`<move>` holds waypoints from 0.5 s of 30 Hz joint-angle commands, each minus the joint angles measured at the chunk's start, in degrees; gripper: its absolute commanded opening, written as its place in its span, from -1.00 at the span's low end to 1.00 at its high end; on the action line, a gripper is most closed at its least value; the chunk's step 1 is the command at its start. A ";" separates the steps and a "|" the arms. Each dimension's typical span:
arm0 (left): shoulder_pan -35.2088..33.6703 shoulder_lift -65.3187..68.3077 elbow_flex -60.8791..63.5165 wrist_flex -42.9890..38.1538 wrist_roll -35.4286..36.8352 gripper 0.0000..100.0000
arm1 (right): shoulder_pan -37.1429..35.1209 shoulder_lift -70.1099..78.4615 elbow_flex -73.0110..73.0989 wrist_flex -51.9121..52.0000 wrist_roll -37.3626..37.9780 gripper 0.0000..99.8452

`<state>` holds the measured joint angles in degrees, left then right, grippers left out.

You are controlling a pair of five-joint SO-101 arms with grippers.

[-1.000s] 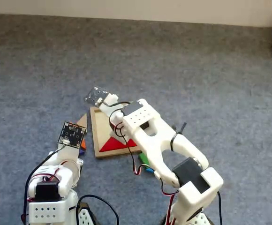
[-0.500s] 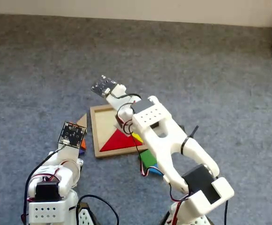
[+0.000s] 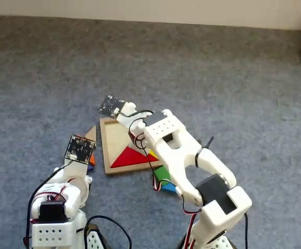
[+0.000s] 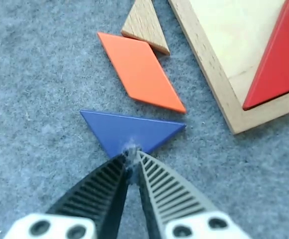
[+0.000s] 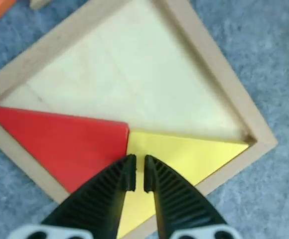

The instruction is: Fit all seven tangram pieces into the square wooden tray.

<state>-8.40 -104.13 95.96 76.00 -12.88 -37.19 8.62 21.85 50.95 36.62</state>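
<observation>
The right pincer (image 5: 135,174) hangs over the square wooden tray (image 5: 219,74) with its fingers drawn together, a thin slit between the tips and nothing in them. Directly under the tips is the seam where the red triangle (image 5: 60,142) meets the yellow triangle (image 5: 184,152). Both lie flat in the tray against adjoining sides of it, and the dark fingers cover part of the yellow one. The rest of the tray floor is bare wood.

The left pincer (image 4: 132,157) sits low on the grey bench (image 3: 233,78), fingers together, tips right at one corner of the dark blue triangle (image 4: 132,130). I cannot tell whether they grip that corner or only touch it. Just beyond the dark blue triangle lies the orange parallelogram (image 4: 140,79), a narrow strip of bench between them. Past that is a plain wooden triangle (image 4: 144,25), cut off by the frame edge, with one point just about touching the parallelogram. All three lie outside the tray, just beside its rim.

From above, the right arm crosses the tray and hides its right part, leaving a sliver of yellow showing. A green piece (image 3: 162,175) and a light blue piece (image 3: 168,188) peek out from under that arm on the bench, just outside the tray; their shapes are too covered to name. The left arm's wrist board hides its own pincer and most of the orange and dark blue pieces.
</observation>
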 commanded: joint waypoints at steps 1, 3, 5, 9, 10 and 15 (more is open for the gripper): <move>-0.57 -0.31 1.19 0.18 0.35 -0.98 | 0.48 0.22 -4.70 7.16 0.97 -0.93; -0.57 -0.31 1.19 0.18 0.35 -0.98 | 0.48 0.22 -6.20 10.42 0.97 -0.93; -0.57 -0.31 1.19 0.18 0.35 -0.98 | 0.57 0.13 -7.43 12.35 0.97 -0.93; -0.57 -0.31 1.19 0.18 0.35 -0.98 | 2.24 -0.04 -10.59 14.99 0.44 -0.93; -0.57 -0.31 1.19 0.18 0.35 -0.98 | 2.86 -0.13 -11.56 15.52 0.44 -0.93; -0.57 -0.31 1.19 0.18 0.35 -0.98 | 4.88 -4.70 -12.70 15.78 -5.71 -0.93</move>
<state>-8.40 -104.13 95.96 76.00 -12.88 -33.76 8.97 12.70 66.07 33.63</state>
